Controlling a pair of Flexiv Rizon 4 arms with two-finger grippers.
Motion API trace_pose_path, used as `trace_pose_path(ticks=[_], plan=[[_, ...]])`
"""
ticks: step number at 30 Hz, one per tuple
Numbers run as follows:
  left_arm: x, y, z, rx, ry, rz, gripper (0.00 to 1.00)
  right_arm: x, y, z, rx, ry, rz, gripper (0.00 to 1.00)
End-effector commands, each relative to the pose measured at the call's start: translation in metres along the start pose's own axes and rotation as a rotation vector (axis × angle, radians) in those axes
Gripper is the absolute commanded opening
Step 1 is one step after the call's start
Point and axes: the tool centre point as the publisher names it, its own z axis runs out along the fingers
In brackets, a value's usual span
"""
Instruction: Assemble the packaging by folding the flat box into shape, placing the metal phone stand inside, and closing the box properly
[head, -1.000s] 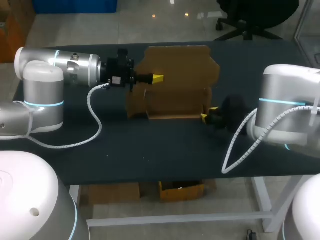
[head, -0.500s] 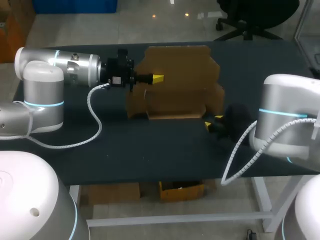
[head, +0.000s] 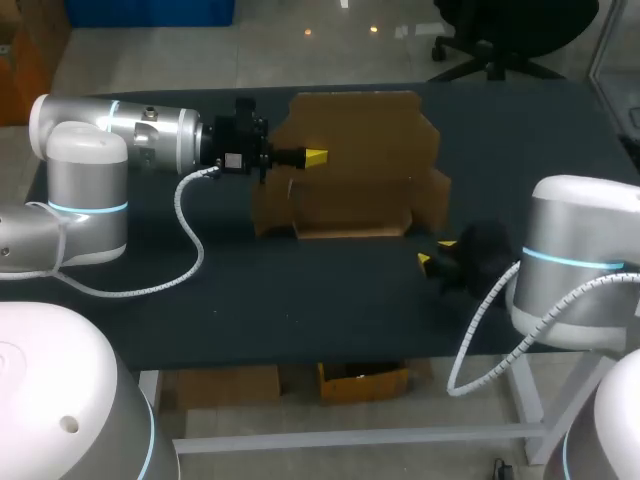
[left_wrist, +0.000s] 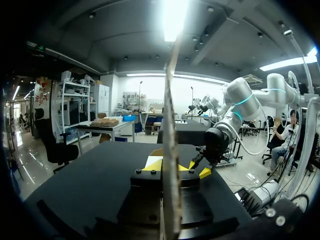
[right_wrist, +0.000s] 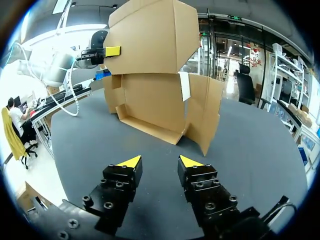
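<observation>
half-folded cardboard box (head: 350, 170) stands on the black table (head: 300, 310), its tall rear panel upright and its long side running across between the two arms. the left gripper (head: 314, 157) is clamped on the left edge of that rear panel, which passes edge-on between its fingers in the left wrist view. off the box's right front corner, near it but apart, the right gripper (right_wrist: 159, 162) hangs with jaws parted and nothing between them. the box's loose right side flap (right_wrist: 202, 112) lies straight ahead of those jaws (the closest cardboard to any free finger), so the right arm looks best placed to fold it next. no metal phone stand is in sight.
</observation>
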Motion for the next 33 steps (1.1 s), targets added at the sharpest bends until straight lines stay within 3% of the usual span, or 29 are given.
trace_pose_path(ticks=[1, 24, 33], plan=[[-0.001, 0.004, 0.000, 0.000, 0.002, 0.000, 0.00, 0.000, -0.003, -0.005, -0.024, 0.009, -0.004, 0.45], [-0.001, 0.004, 0.000, 0.000, 0.002, 0.000, 0.00, -0.014, -0.003, -0.006, 0.011, 0.154, -0.091, 0.46], [-0.001, 0.004, 0.000, 0.000, 0.002, 0.000, 0.00, -0.022, -0.004, -0.015, 0.013, 0.159, -0.123, 0.46]])
